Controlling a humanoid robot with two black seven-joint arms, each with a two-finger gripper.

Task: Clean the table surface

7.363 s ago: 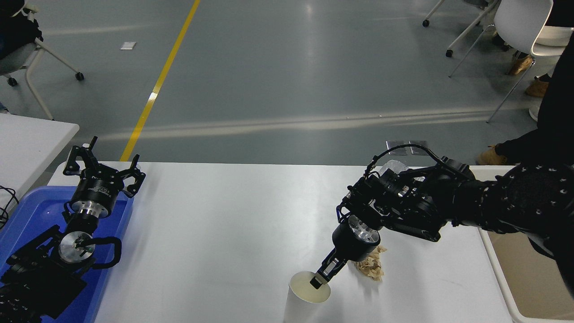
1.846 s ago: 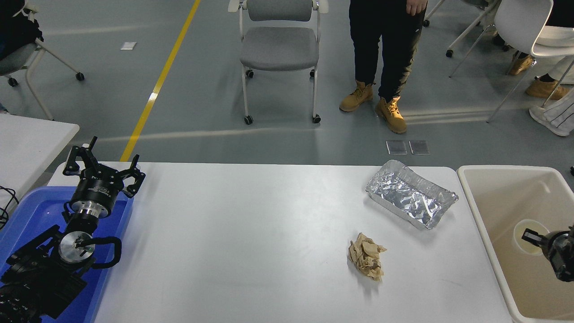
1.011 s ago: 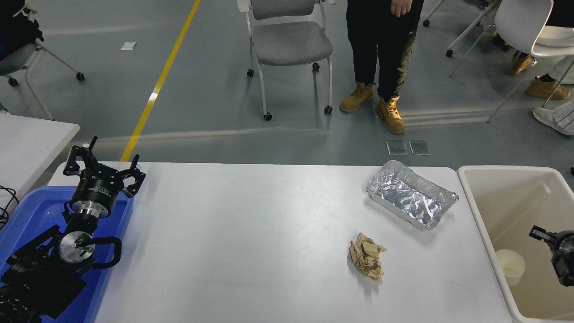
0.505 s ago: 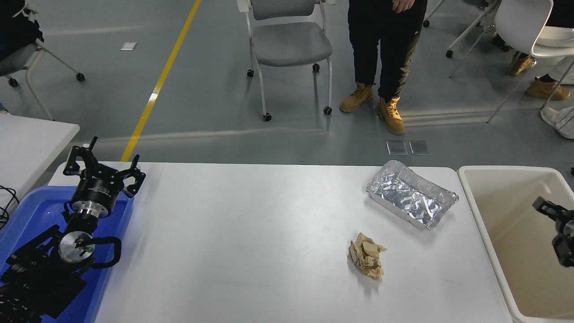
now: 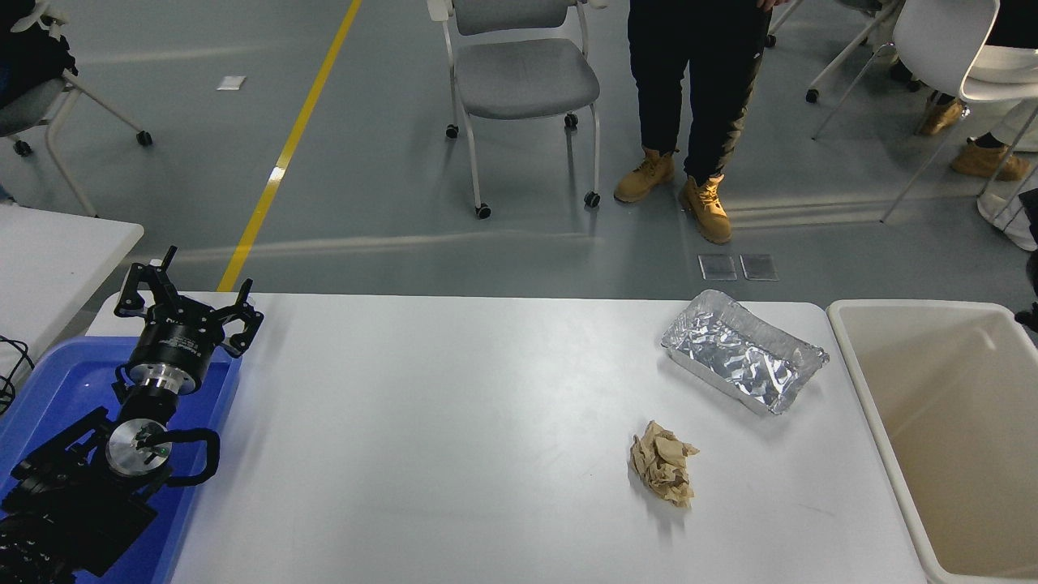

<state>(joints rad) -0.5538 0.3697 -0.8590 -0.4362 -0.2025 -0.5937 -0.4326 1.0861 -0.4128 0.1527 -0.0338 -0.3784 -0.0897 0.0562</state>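
The white table surface (image 5: 454, 422) spans the middle of the head view. On its right part lie a crumpled brown paper wad (image 5: 663, 473) and, farther back, an empty foil tray (image 5: 742, 353). My left gripper (image 5: 188, 292) is parked open at the lower left, above a blue tray (image 5: 49, 389), and holds nothing. Of my right arm only a black sliver (image 5: 1030, 316) shows at the right edge, above the beige bin (image 5: 872, 405), far from the paper wad and the foil tray.
The beige bin stands against the table's right end. A grey wheeled chair (image 5: 519, 73) and a standing person in tan boots (image 5: 697, 97) are beyond the far edge. A smaller white table (image 5: 57, 251) sits at the left.
My right gripper carried a paper cup from the table to the bin and let it go there. It then rose and drew back toward the right edge. The cup no longer shows.
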